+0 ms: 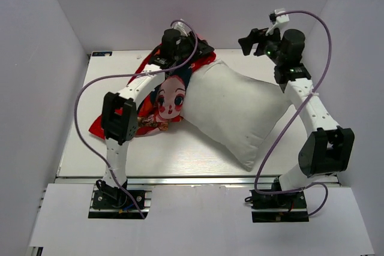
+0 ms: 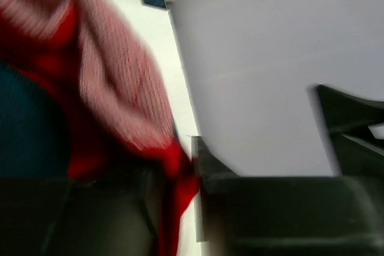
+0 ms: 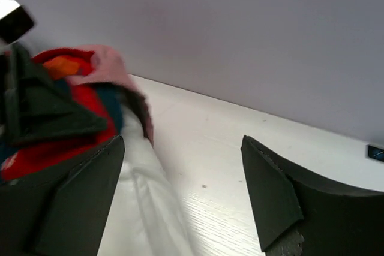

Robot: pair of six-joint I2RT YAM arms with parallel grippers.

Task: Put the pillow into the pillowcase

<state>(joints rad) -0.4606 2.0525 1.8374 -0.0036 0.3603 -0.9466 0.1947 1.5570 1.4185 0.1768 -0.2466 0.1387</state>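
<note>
One corner of the pillow (image 1: 234, 109) lies under the pillowcase (image 1: 171, 97) edge, at the back middle of the counter (image 1: 180, 154). There the left end effector (image 1: 180, 45) is opening over the red cloth. At the far right, the right end effector (image 1: 249, 41) hangs with its fingers apart.

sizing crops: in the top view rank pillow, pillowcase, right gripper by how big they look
1. pillow
2. pillowcase, counting only its visible part
3. right gripper, clearly smallest

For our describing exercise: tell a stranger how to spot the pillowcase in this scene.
On the white table, look at the left half, under the left arm. The pillowcase is the limp red cloth there, beside the pillow. Unlike that plump plain white cushion, it is crumpled and printed with a dark-haired cartoon girl's face.
</note>
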